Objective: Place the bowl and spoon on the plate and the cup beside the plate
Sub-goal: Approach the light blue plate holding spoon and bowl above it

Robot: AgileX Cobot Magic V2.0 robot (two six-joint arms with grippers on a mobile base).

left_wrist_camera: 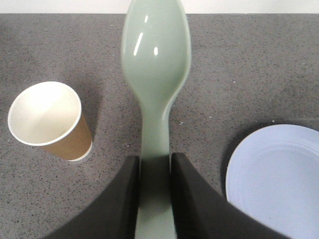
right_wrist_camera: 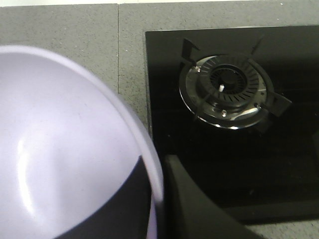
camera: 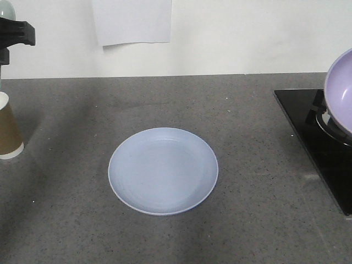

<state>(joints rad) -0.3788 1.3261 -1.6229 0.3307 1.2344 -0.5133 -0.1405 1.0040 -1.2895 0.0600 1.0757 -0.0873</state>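
The pale blue plate [camera: 163, 170] lies empty in the middle of the grey counter; its edge also shows in the left wrist view [left_wrist_camera: 279, 179]. The brown paper cup [camera: 8, 129] stands upright at the far left, seen from above as the cup [left_wrist_camera: 50, 119]. My left gripper [left_wrist_camera: 155, 162] is shut on the handle of the mint-green spoon [left_wrist_camera: 155, 59], held above the counter between cup and plate. My right gripper [right_wrist_camera: 158, 172] is shut on the rim of the lavender bowl [right_wrist_camera: 60, 149], held in the air over the stove's left edge; the bowl [camera: 341, 91] shows at the right edge.
A black glass stove top [camera: 319, 137] with a gas burner [right_wrist_camera: 227, 92] occupies the right of the counter. A white wall with a hanging sheet of paper [camera: 132, 22] stands behind. Part of the left arm [camera: 16, 33] shows at the upper left.
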